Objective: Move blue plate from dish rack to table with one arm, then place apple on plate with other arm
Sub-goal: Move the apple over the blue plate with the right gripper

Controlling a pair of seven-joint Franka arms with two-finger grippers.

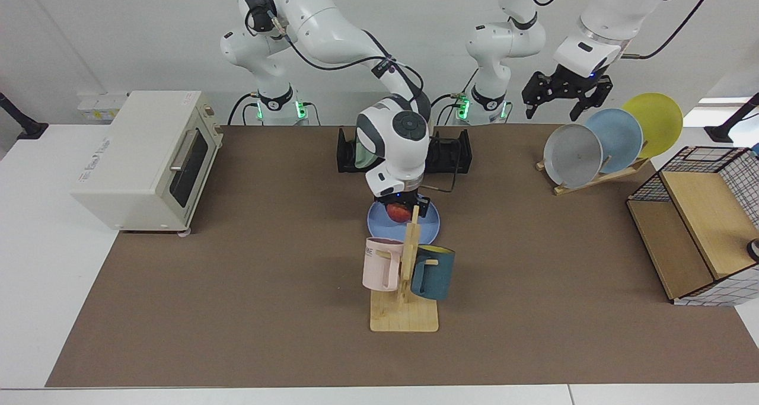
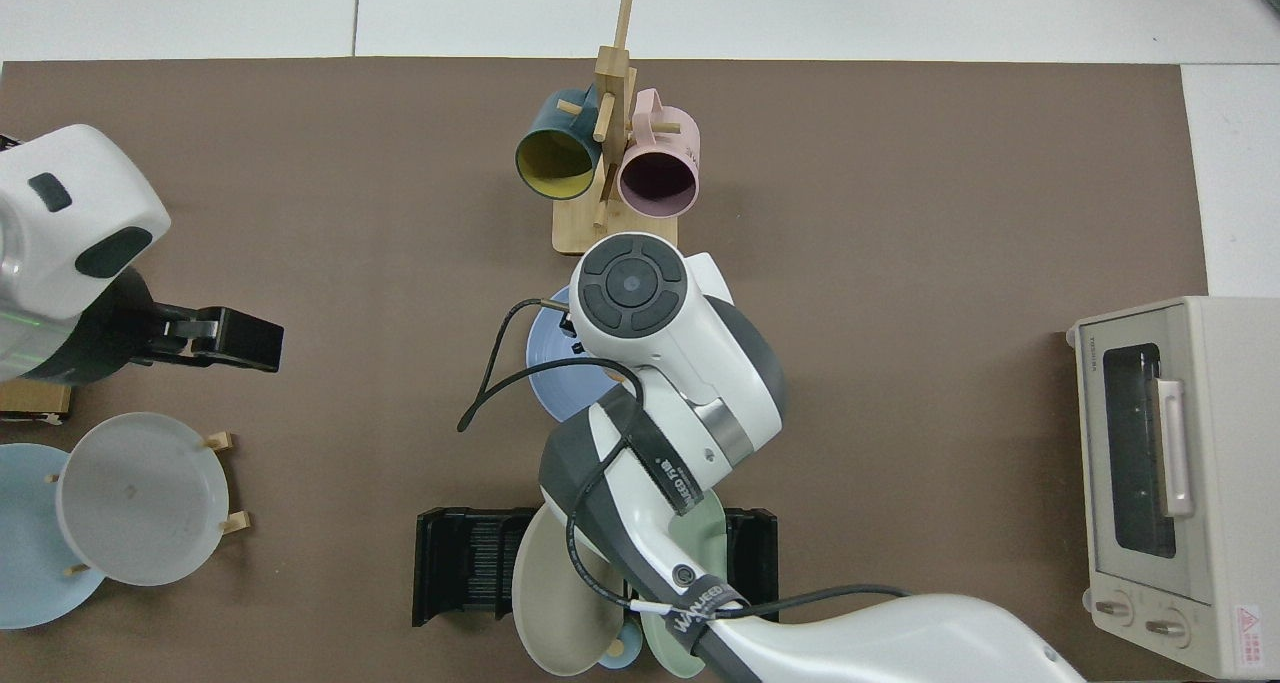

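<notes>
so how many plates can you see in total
6: the blue plate flat on the table under the right gripper holding the apple; beige and green plates in the dish rack; grey, pale blue and yellow plates on the wooden stand. More may be hidden behind the arm.

The mug stand [image 1: 404, 274] crowds the blue plate [image 1: 430, 230]; open mat [image 1: 237, 274] elsewhere.

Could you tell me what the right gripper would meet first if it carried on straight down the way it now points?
Most likely the blue plate: the right gripper points down over it, shut on the apple, so the apple would touch first. How far above the plate it hangs is unclear.
</notes>
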